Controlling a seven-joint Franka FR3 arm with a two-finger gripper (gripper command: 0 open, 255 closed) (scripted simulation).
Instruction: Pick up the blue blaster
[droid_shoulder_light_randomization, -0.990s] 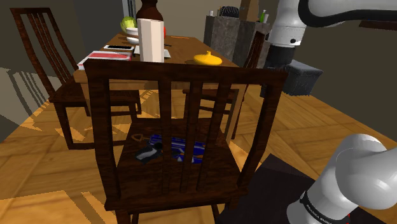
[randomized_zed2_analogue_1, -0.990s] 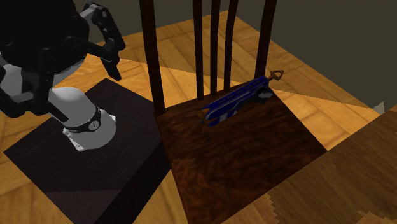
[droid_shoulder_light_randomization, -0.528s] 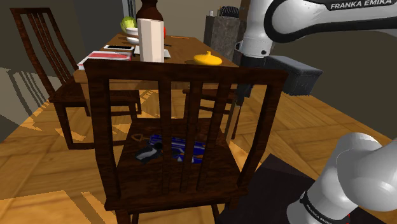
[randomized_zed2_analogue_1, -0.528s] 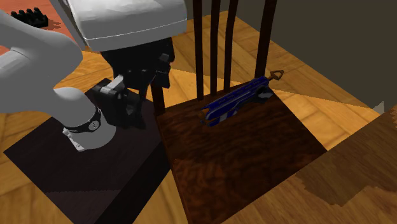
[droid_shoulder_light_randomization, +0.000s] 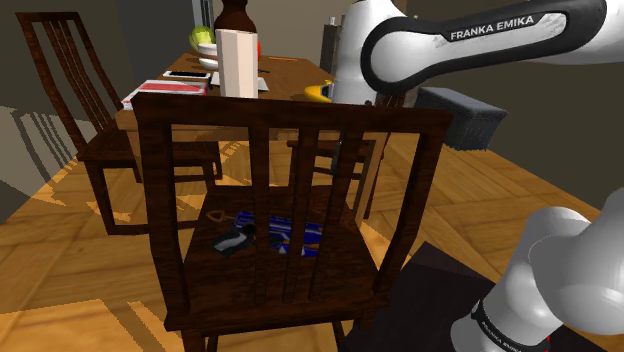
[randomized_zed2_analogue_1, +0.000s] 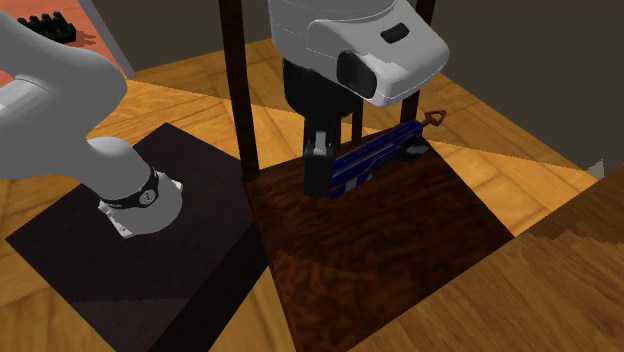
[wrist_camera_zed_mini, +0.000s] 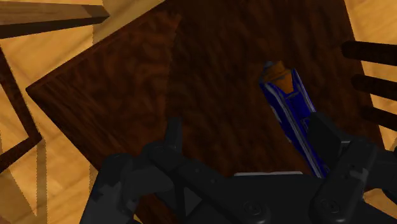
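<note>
- Stand (randomized_zed2_analogue_1: 120, 270): a dark box at the second exterior view's left, just beside the seat.
- Gripper (wrist_camera_zed_mini: 245, 127): we log it above the seat with its fingers (wrist_camera_zed_mini: 172, 135) apart, holding nothing.
- Blaster (randomized_zed2_analogue_1: 375, 155): blue, lying flat near the seat's rear edge. In the wrist view it sits between the two fingers, close to the right-hand one.
- Seat (randomized_zed2_analogue_1: 400, 235): dark wood, carrying the blaster.
- Progress: we judge the approach nearly made. Centring over the blaster, lowering, closing and lifting are all left to do.

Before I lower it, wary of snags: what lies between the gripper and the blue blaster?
Only air between gripper and blaster, by the wrist view.
</note>
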